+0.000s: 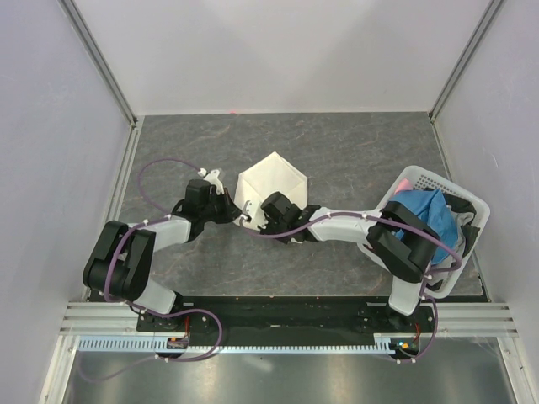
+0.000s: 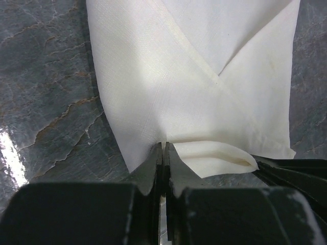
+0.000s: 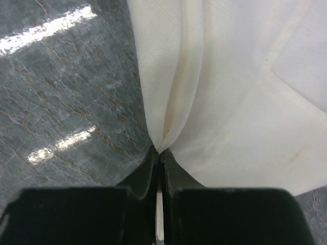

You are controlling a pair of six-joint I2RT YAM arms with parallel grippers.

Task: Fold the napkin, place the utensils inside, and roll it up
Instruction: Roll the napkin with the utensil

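Note:
The napkin is a cream-white cloth, folded over, lying on the dark stone-look table just left of centre. My left gripper comes at its near edge from the left and is shut on it. In the left wrist view the jaws pinch the napkin at a bunched fold. My right gripper reaches across from the right and is shut on the same near edge, close beside the left one. In the right wrist view its jaws clamp a pleat of the napkin. The utensils are out of view.
A white plastic basket stands at the table's right edge, partly under the right arm, holding a blue cloth and a bit of pink cloth. Walls enclose the table on the left, right and back.

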